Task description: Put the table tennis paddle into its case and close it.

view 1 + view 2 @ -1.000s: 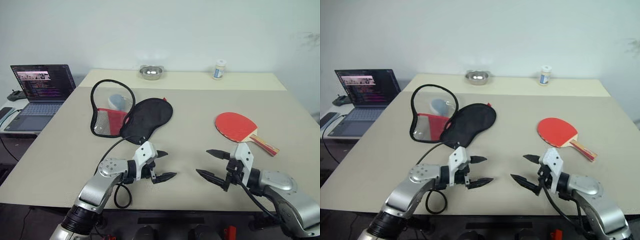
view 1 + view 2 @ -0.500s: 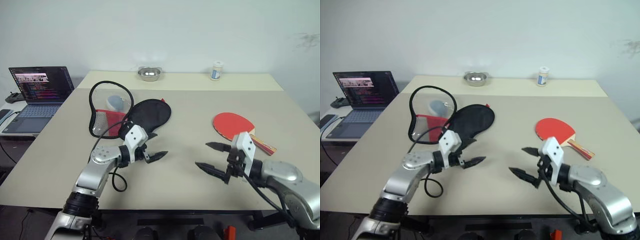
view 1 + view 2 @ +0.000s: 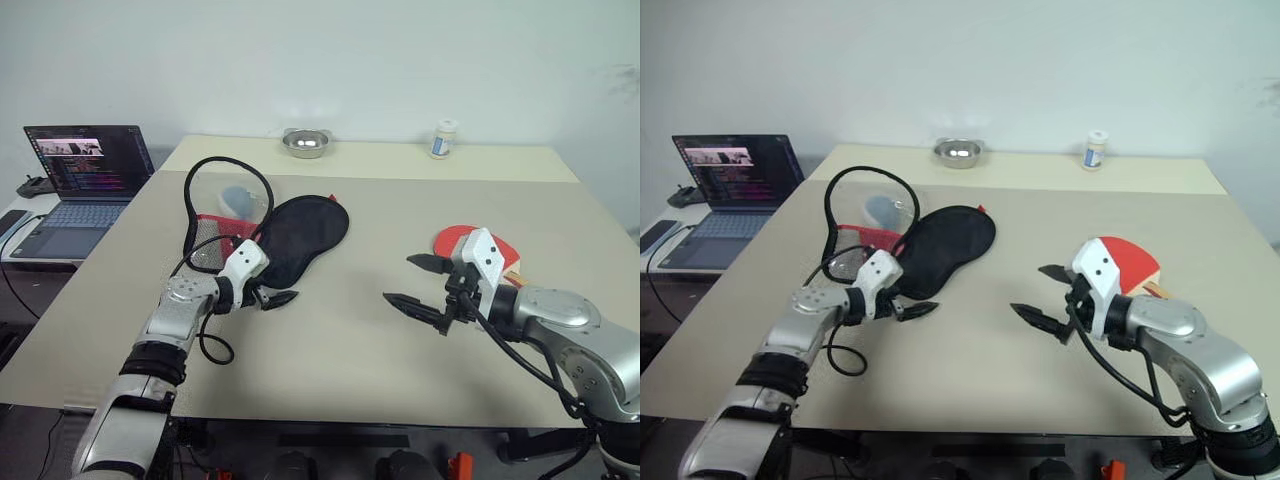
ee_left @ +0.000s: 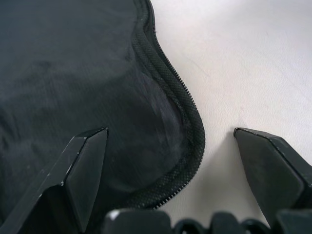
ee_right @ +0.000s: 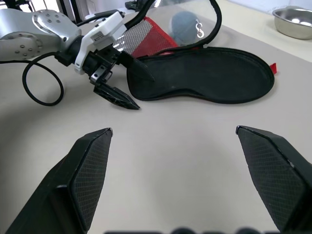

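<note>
The case lies open at the table's left middle. Its black half (image 3: 303,232) is flat, and the red mesh half (image 3: 218,238) rises behind it under a loop of black zipper edging. My left gripper (image 3: 270,291) is open at the black half's narrow near end. In the left wrist view that end (image 4: 97,87) lies between the spread fingers of the left gripper (image 4: 170,130). The red table tennis paddle (image 3: 1134,256) lies on the right, partly hidden behind my right gripper (image 3: 413,282). That gripper hangs open and empty above the table.
An open laptop (image 3: 85,165) stands on a side table to the left. A steel bowl (image 3: 305,142) and a small white bottle (image 3: 441,139) stand along the table's far edge. Bare tabletop (image 3: 350,330) lies between the two grippers.
My left gripper has moved away from me and to the left, up to the case's narrow end. The right gripper has risen and now covers part of the paddle.
</note>
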`<state>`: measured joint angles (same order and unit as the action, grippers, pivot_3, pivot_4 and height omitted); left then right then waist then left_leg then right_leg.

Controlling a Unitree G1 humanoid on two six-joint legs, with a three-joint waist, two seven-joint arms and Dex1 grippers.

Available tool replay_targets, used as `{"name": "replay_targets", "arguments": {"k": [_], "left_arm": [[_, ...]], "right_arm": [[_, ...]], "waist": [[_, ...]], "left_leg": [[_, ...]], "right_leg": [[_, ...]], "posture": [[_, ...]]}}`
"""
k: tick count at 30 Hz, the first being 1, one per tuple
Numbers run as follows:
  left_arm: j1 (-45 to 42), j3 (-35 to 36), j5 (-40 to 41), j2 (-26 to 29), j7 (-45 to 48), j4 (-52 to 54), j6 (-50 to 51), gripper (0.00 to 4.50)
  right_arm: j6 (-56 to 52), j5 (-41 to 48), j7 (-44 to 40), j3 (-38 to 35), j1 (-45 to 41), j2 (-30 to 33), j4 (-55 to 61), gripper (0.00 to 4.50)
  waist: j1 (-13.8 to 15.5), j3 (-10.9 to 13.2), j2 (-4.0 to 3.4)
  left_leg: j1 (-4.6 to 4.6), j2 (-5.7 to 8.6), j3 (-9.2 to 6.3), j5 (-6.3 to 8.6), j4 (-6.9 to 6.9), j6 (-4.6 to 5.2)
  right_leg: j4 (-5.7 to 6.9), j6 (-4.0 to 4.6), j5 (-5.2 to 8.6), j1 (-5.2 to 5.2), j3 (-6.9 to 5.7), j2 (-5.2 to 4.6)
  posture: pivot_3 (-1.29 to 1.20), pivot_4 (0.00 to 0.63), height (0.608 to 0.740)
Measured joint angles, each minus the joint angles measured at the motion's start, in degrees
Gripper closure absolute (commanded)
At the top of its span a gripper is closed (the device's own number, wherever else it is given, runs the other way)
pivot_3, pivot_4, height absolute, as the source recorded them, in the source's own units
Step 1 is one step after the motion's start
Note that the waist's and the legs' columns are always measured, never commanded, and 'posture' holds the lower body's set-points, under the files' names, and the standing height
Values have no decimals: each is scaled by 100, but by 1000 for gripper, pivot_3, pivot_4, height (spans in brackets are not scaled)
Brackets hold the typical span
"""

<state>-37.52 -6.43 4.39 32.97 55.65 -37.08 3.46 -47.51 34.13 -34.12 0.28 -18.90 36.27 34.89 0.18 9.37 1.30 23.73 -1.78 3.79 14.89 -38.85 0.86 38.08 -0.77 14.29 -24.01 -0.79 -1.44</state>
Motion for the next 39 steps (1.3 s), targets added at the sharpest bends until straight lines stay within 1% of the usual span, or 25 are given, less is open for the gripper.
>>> {"name": "replay_targets", "arguments": {"k": [4,7,13,18,19,22,25,28,31,34,39], "left_arm": [[-109,-6,-40,-9,169,-242,-151,0],[-115,21,-6,1,376,-293,-150,546],[-55,90,148,95,832,-279,113,2567],[-16,242,230,117,851,-267,330,4293],[-5,288,268,103,851,-186,434,4472],[124,431,523,-34,859,251,1100,4472],[273,378,712,-220,876,841,1623,4472],[395,126,883,-490,877,1721,2228,4472],[437,-158,951,-751,867,2273,2584,4472],[500,-349,982,-912,849,2487,2768,4472],[494,-719,954,-1423,747,2399,2737,4472]], "right_arm": [[89,-56,37,29,25,-8,46,29],[158,-127,40,28,26,-10,45,0],[283,-138,43,27,26,-48,29,0],[318,-129,69,-34,24,-137,23,0],[319,-128,69,-64,24,-137,22,0],[319,-128,70,-164,23,-119,-19,0],[319,-129,57,-180,18,-101,-36,0],[319,-132,14,-236,34,23,-59,0],[321,-131,-65,-299,153,134,-62,0],[321,-133,-94,-352,281,213,-70,0],[322,-127,-205,-490,538,461,-8,0]], "waist": [[-7,-2,2],[-16,-3,3],[-38,-3,3],[-50,-4,5],[-50,-4,6],[-41,-4,6],[-14,-4,7],[12,-4,9],[2,-4,10],[-17,-4,9],[-15,-4,9]], "left_leg": [[-2,-2,-2,-1,-4,0],[0,-2,-1,-1,-3,0],[2,-4,0,-1,-2,0],[0,-9,-1,-1,-2,0],[0,-8,0,-1,-2,0],[4,-5,0,-1,-4,0],[8,-2,-3,-1,-5,0],[11,3,-4,-1,-6,0],[10,3,-4,-1,-6,0],[8,-2,-8,-1,-6,0],[7,2,-8,-1,-6,0]], "right_leg": [[5,1,-1,1,-1,3],[1,1,-1,0,0,4],[1,2,0,-3,1,5],[5,2,0,-3,0,10],[5,2,0,-3,2,9],[3,1,0,-3,1,6],[1,1,-1,-4,0,4],[0,1,-1,-3,0,0],[0,1,-1,-3,2,2],[4,1,0,-4,2,9],[3,-1,1,-3,3,9]], "posture": [[0,150,740],[0,150,740],[0,150,740],[0,150,740],[0,150,740],[0,150,740],[0,150,740],[0,150,740],[0,150,740],[0,150,740],[0,150,740]]}}
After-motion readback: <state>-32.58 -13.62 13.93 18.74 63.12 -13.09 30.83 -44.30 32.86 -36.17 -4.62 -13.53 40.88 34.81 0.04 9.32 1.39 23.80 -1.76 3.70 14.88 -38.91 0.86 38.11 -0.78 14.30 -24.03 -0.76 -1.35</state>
